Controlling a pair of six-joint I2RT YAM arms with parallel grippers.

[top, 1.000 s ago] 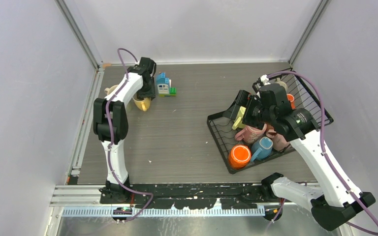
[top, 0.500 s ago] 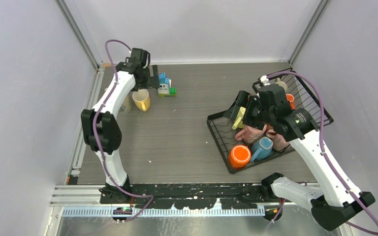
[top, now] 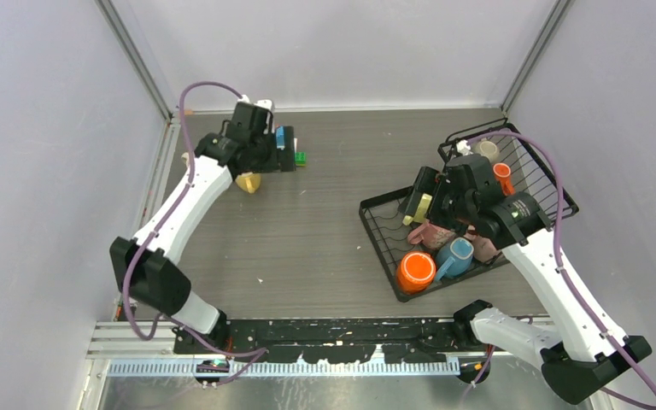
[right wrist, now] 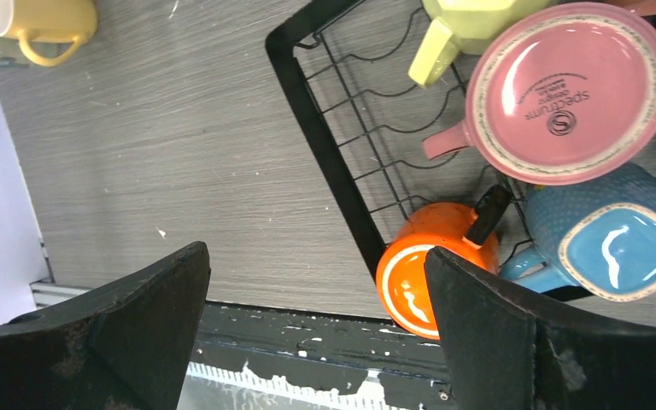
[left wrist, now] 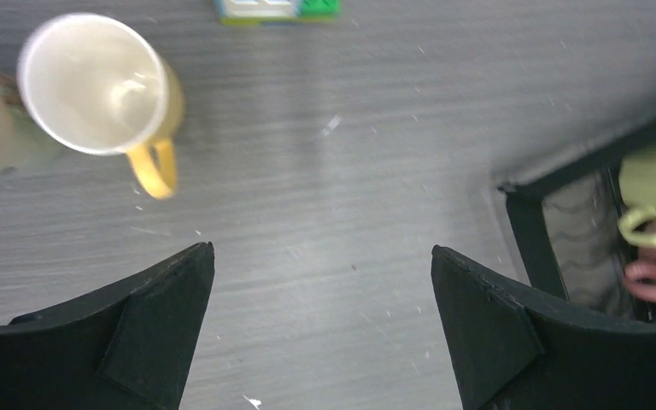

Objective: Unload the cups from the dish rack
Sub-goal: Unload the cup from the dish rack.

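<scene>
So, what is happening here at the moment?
Two robot arms are unloading mugs from a dish rack onto the table. The left fingers are open and empty above the table, near a yellow mug that stands upright there. The right fingers are open too, over the rack, holding nothing. In the rack are a pink mug turned bottom up, a blue mug, an orange mug and a lime mug.
</scene>
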